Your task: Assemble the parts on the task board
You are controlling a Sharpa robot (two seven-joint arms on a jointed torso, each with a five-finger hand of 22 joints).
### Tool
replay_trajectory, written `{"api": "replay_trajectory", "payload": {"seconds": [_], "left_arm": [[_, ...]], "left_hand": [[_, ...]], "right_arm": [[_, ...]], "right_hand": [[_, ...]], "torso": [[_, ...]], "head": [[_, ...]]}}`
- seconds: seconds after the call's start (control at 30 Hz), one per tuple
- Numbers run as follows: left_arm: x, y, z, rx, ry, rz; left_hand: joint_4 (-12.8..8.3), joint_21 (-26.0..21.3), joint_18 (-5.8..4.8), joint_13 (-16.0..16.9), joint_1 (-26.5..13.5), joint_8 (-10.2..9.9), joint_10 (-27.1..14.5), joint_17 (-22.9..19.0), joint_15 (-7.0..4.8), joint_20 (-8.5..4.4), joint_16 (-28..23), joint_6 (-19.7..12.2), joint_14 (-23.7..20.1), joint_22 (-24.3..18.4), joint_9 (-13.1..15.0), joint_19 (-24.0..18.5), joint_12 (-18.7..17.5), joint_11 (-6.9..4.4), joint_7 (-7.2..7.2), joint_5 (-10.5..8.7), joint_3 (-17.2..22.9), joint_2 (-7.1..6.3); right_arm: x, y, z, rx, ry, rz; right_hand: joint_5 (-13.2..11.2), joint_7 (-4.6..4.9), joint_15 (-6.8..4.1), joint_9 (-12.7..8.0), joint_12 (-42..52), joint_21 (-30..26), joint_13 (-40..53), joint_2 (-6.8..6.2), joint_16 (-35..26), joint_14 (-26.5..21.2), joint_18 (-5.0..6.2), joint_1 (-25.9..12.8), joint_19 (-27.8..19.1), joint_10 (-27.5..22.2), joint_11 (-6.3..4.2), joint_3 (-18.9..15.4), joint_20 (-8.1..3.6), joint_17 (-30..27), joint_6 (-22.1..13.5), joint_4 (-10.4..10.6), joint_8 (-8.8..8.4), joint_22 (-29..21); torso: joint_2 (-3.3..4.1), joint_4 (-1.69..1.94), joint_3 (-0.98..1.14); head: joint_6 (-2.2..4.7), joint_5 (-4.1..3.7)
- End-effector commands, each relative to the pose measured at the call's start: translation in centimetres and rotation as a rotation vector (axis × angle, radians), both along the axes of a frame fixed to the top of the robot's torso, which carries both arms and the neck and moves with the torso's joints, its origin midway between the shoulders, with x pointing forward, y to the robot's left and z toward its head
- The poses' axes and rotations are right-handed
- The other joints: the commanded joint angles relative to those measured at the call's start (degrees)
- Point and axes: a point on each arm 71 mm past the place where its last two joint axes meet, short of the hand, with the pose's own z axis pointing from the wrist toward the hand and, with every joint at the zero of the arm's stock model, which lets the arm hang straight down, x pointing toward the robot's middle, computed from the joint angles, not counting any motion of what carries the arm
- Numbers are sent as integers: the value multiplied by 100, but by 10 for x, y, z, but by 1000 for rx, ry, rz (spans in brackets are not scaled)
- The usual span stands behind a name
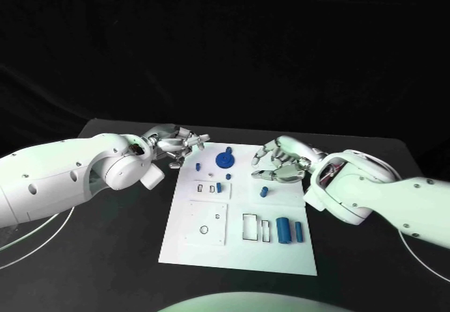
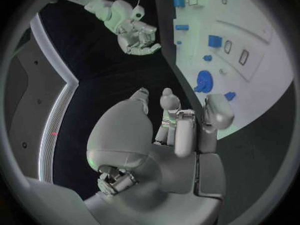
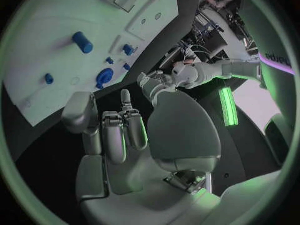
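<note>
- The white board (image 1: 240, 214) lies in the middle of the black table (image 1: 112, 247).
- The left hand (image 1: 176, 144) hovers at the board's far left corner, fingers spread, holding nothing.
- The right hand (image 1: 278, 161) hangs over the board's far right edge, fingers loosely curled and apart, holding nothing.
- A round blue part (image 1: 225, 158) stands between the hands.
- Two blue cylinders (image 1: 290, 231) lie side by side near the board's near right corner.

A robotics lab: black table (image 1: 112, 260), dark backdrop, equipment rack (image 3: 215, 10).
</note>
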Motion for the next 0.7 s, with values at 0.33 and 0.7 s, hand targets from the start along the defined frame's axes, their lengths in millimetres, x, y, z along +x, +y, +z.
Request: {"api": "replay_trajectory", "payload": {"seconds": [0.33, 0.7], "left_arm": [[5, -29, 0, 609, 170, -213], [9, -54, -2, 714, 218, -248]], "left_hand": [[5, 706, -233, 1630, -419, 360, 690, 1506, -132, -136, 86, 11, 603, 1198, 361, 533, 858, -123, -143, -826, -799, 448], [-3, 982, -332, 2149, 29, -303, 906, 1506, -9, -37, 86, -515, 603, 1735, 67, 790, 1074, 29, 45, -311, -1431, 912]], "right_arm": [[12, -46, 10, 93, 185, -84], [23, -56, 15, 44, 130, -114]], "right_hand": [[109, -3, -26, 48, -13, -11, 606, -3, 23, 597, 5, -80, -10, -29, -12, -2, -20, 1508, -60, 83, 43, 23], [229, 18, -15, 73, -87, -107, 518, -14, 23, 597, 22, -64, -45, -101, 4, 34, -16, 1508, -203, 105, 29, -37]], "torso": [[-97, 8, 47], [-101, 12, 61]], "head": [[-102, 101], [-154, 106]]}}
